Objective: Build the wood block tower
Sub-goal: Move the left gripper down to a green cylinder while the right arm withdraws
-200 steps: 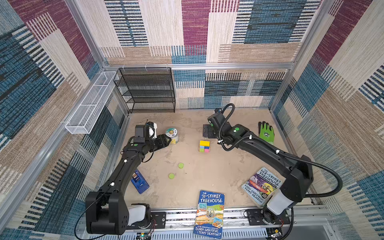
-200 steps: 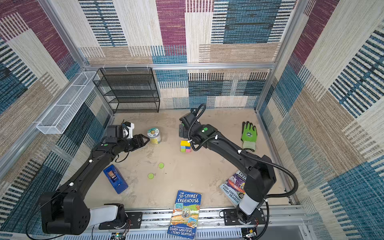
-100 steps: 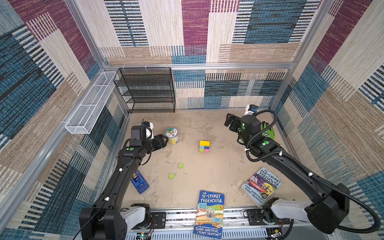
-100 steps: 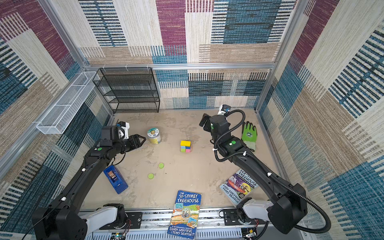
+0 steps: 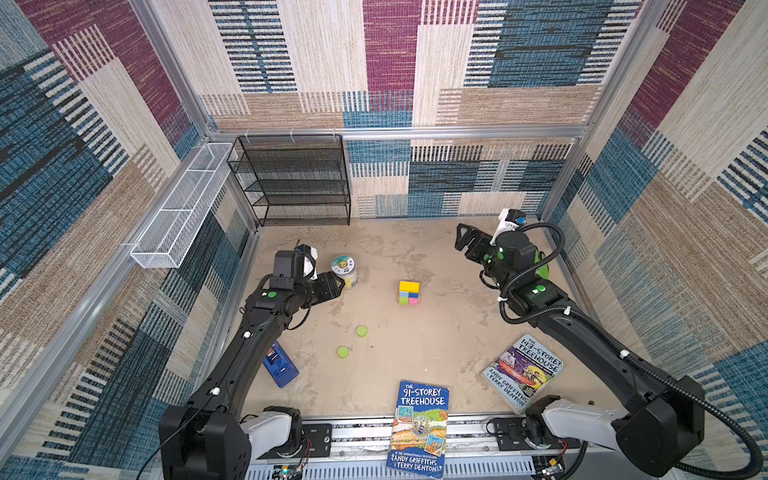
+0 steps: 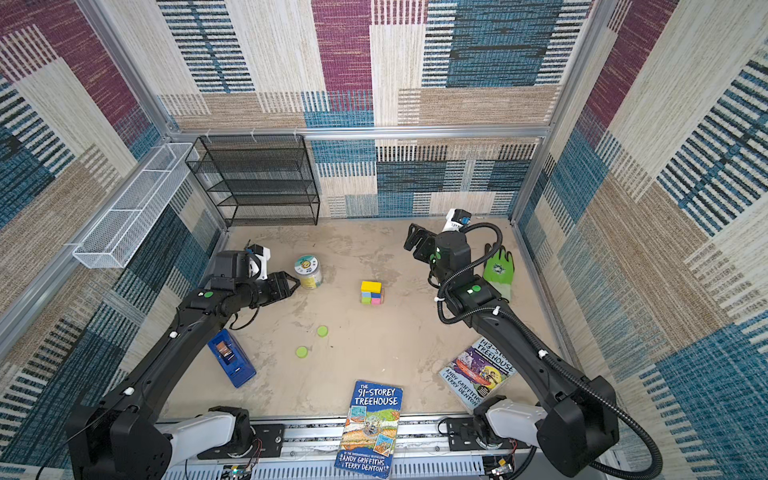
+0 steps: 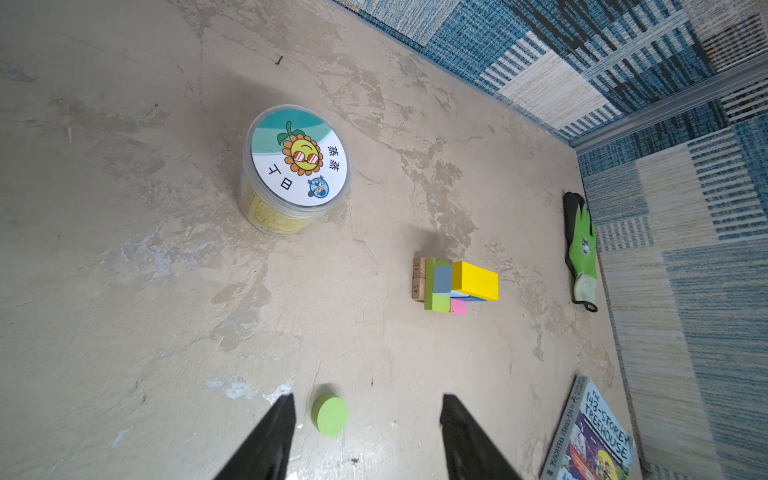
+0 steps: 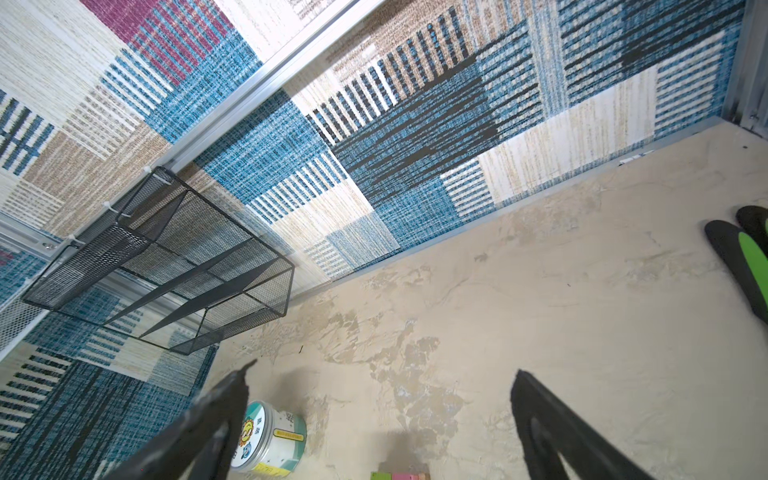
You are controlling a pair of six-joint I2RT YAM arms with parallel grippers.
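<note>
Two lime round pieces (image 5: 343, 352) lie loose on the floor nearest my arms' bases; beyond them the yellow-topped tower (image 5: 409, 293) stands mid-floor. My left gripper (image 5: 338, 286) hangs by the tin (image 5: 344, 270), jaws apart and empty; farthest back, my right gripper (image 5: 460, 237) gapes wide, holding nothing.

Open sandy worktop (image 5: 453, 332) on every side of the small multicoloured wood-block stack (image 5: 409, 293). Round clear yellow-labelled tub (image 5: 344, 271) stands well left. Flat lime wooden discs (image 5: 361, 331) lie front-left.
</note>
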